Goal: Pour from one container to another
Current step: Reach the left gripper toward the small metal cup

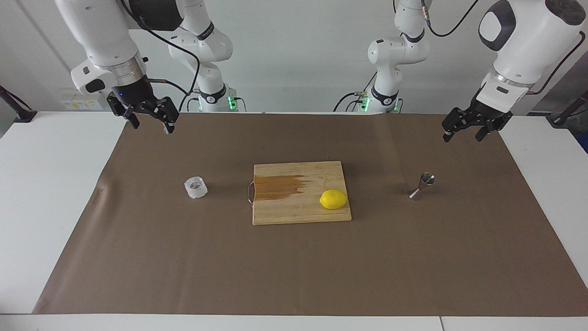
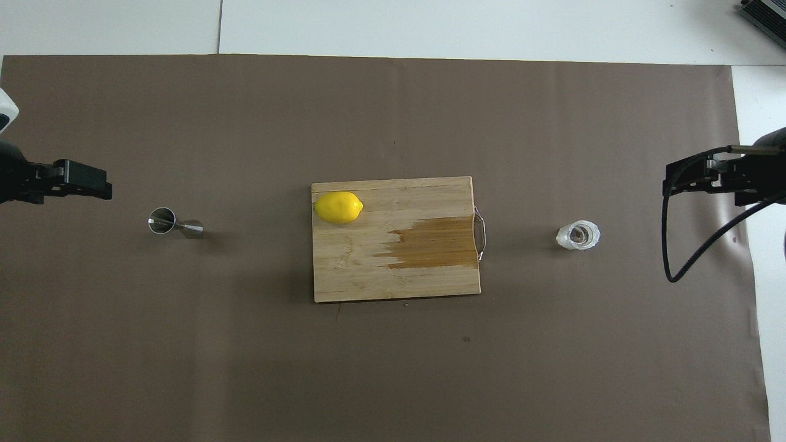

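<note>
left fingers: they are standing apart, open, and holding nothing.
left gripper: it is hanging in the air over the brown mat's edge at the left arm's end of the table, up above the jigger and not touching it.
right fingers: they are spread open too, with nothing in between.
right gripper: it is hanging over the mat at the right arm's end, well apart from the plastic cup.
plastic cup: it is sitting upright on the mat, toward the right arm's end, beside the cutting board's handle end but not touching it.
jigger: it is standing upright on the mat toward the left arm's end, well apart from the board.
cutting board: it is lying flat in the middle of the mat, between cup and jigger, showing a dark wet-looking patch near its metal handle.
lemon: it is resting on the board, at the end closer to the jigger.
brown mat: it is covering most of the white table.
</note>
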Robot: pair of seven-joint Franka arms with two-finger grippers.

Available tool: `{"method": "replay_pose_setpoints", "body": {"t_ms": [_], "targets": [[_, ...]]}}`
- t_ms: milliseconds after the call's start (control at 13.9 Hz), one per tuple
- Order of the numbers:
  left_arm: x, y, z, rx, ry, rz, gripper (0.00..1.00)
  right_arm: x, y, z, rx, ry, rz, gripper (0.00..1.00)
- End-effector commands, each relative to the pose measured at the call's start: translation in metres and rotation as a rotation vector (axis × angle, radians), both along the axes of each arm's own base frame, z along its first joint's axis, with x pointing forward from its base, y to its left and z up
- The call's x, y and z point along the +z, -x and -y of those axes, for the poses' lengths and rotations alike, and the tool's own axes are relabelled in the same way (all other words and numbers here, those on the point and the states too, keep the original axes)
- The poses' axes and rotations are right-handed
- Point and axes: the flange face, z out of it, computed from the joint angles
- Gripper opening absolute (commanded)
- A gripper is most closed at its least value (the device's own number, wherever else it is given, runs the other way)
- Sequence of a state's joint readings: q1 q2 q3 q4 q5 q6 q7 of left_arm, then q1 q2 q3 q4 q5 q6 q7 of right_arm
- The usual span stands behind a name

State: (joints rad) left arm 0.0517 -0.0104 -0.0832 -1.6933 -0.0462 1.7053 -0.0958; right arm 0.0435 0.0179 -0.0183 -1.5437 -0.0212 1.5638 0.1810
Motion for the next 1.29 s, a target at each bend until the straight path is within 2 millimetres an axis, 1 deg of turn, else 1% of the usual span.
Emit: {"method": "replay_pose_setpoints", "body": {"t_ms": [0,72,144,287,359,503,718,790,862,933,1077,1149,1221], "targets": [[-0.038,0.002,-0.017,0.214,0.054,-0.036,1.00,0.002,0.007,0.004,0.007,-0.006,-0.007,1.00],[-0.051,0.001,-0.019,0.309,0.081,-0.070,1.00,0.002,0.007,0.003,0.008,-0.006,-0.007,1.00],[-0.058,0.002,-0.023,0.392,0.091,-0.090,1.00,0.002,0.007,0.003,0.008,-0.006,-0.007,1.00],[-0.082,0.014,-0.035,0.560,0.133,-0.152,1.00,0.002,0.007,0.004,0.007,-0.006,-0.007,1.00],[-0.090,0.016,-0.052,0.655,0.200,-0.186,1.00,0.002,0.007,0.003,0.008,-0.006,-0.007,1.00],[-0.112,0.022,-0.080,0.954,0.376,-0.269,1.00,0.002,0.007,0.004,0.007,-0.008,-0.007,1.00],[-0.144,0.030,-0.083,1.336,0.458,-0.362,1.00,0.002,0.007,0.004,0.005,-0.008,-0.007,1.00],[-0.155,0.039,-0.083,1.466,0.468,-0.360,1.00,0.002,0.007,0.004,0.007,-0.006,-0.007,1.00],[-0.168,0.051,-0.085,1.551,0.517,-0.360,1.00,0.002,0.007,0.004,0.007,-0.006,-0.007,1.00],[-0.179,0.062,-0.086,1.663,0.629,-0.390,1.00,0.002,0.007,0.004,0.007,-0.006,-0.007,1.00],[-0.190,0.073,-0.094,1.847,0.735,-0.476,1.00,0.002,0.007,0.003,0.008,-0.006,-0.007,1.00],[-0.192,0.074,-0.093,1.947,0.782,-0.537,1.00,0.002,0.007,0.004,0.007,-0.006,-0.007,1.00],[-0.195,0.075,-0.090,2.011,0.813,-0.556,1.00,0.002,0.007,0.003,0.008,-0.006,-0.007,1.00]]}}
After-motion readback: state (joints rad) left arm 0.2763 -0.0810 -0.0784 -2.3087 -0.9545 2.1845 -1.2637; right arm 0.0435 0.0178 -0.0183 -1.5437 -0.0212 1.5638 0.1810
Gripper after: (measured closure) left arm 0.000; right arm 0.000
